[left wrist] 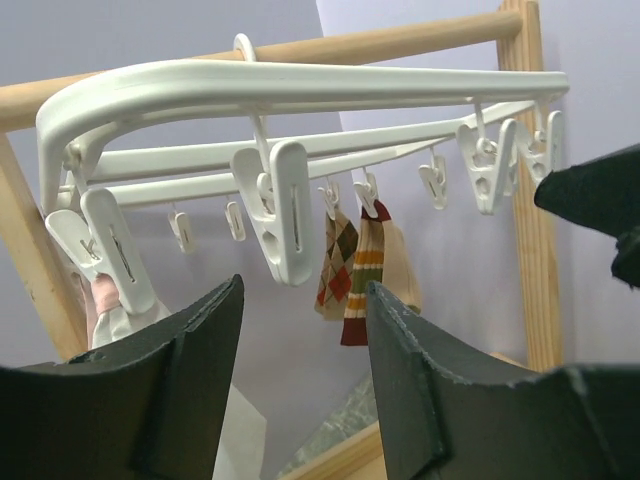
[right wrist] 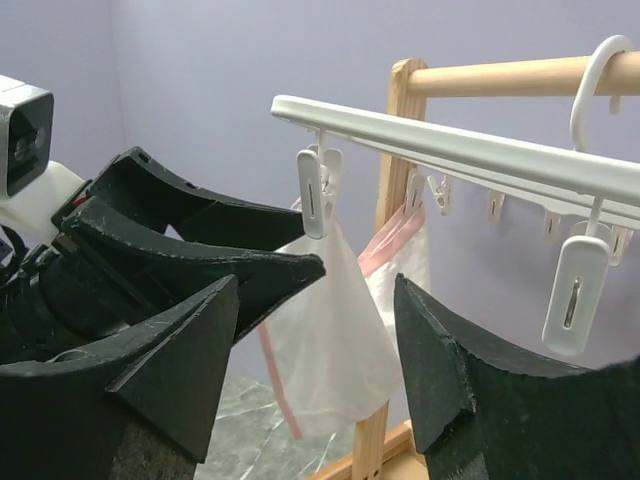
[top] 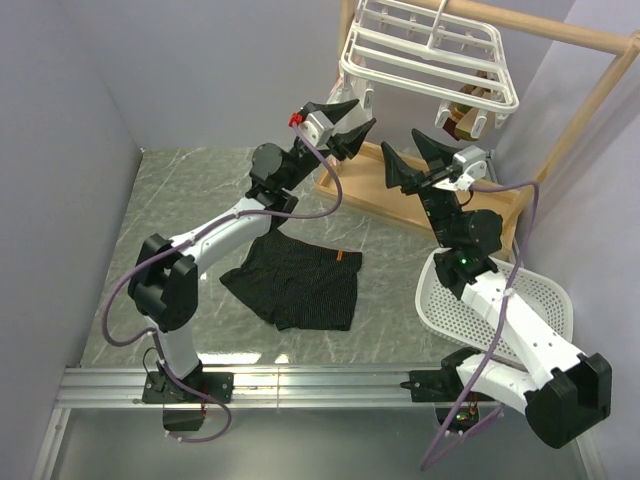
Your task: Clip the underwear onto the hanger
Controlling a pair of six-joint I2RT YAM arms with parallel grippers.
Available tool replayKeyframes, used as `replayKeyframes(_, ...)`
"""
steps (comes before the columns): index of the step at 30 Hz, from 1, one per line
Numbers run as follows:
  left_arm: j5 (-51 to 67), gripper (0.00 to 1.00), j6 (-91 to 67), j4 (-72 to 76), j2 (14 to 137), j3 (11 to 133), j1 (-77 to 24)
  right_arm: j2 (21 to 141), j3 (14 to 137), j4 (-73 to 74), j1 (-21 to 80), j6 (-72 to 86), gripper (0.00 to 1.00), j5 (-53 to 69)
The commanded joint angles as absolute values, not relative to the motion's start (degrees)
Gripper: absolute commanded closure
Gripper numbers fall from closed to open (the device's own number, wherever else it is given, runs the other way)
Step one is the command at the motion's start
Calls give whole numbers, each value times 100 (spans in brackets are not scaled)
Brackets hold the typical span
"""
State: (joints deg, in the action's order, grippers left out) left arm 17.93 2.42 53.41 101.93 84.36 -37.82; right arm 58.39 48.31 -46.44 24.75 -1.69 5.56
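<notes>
The grey marbled bench [top: 200,200] carries everything, with one light wooden frame [top: 600,90] standing at its far right. One hanger [top: 430,55] hangs by its hook from the frame's rod, high above the bench. Two arms rise from the near edge, and both reach up towards that rack.

One white perforated basket [top: 545,300] lies under the right arm. A dark cloth [top: 295,285] lies flat and spread on the bench, left of centre, well apart from the hanger and not yet touched by any clip. Its long axis runs roughly left to right with a slight tilt, and the small orange mark sits at its far right edge.

This cloth lies below both grippers and nearer the arm bases. The left arm's forearm passes just beside its far left corner, so I judge the left arm to be the closer one to it.

The left gripper [top: 355,120] hovers just under the rack's near left corner, fingers spread and holding nothing. The right gripper [top: 405,145] hangs close beside it, also spread and empty.

The rack already holds two socks, an argyle sock [left wrist: 338,265] and a striped sock [left wrist: 365,270], and the whitish underwear [right wrist: 330,350].

Smallest are the white clips [left wrist: 285,215]: at least eight show in the left wrist view, several of them free.
</notes>
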Motion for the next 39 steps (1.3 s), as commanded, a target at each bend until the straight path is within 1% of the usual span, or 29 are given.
replayKeyframes(1, 1617, 43, 79, 5836, 10327, 8868, -3814, 6020, 5045, -5536, 2514, -395, 30, 589)
replayKeyframes(7, 1424, 44, 44, 5924, 10503, 9035, -3806, 6354, 5273, -5590, 2505, -343, 27, 290)
replayKeyframes(12, 1406, 45, -167, 6003, 10556, 9061, -3797, 6547, 5405, -5730, 2505, -220, 27, 255)
replayKeyframes(21, 1591, 53, -176, 6003, 10608, 9079, -3753, 6767, 5677, -5731, 2514, -9, 28, 290)
replayKeyframes(23, 1573, 56, -193, 6012, 10617, 9079, -3753, 6803, 5704, -5695, 2496, -9, 27, 316)
replayKeyframes(25, 1599, 63, -220, 6012, 10635, 9114, -3753, 6829, 5730, -5652, 2514, -18, 27, 308)
replayKeyframes(33, 1775, 70, -386, 5968, 10705, 9220, -3656, 6996, 5915, -5590, 2514, 158, 27, 290)
replayKeyframes(34, 1793, 74, -413, 5968, 10696, 9220, -3639, 7005, 5924, -5581, 2505, 167, 27, 316)
replayKeyframes(36, 1924, 80, -492, 5994, 10670, 9176, -3613, 7040, 5959, -5572, 2505, 202, 28, 369)
replayKeyframes(37, 1925, 86, -492, 5994, 10661, 9158, -3612, 7057, 5968, -5581, 2514, 237, 28, 439)
replayKeyframes(39, 1925, 90, -448, 5907, 10652, 9158, -3604, 7110, 6046, -5564, 2505, 255, 29, 492)
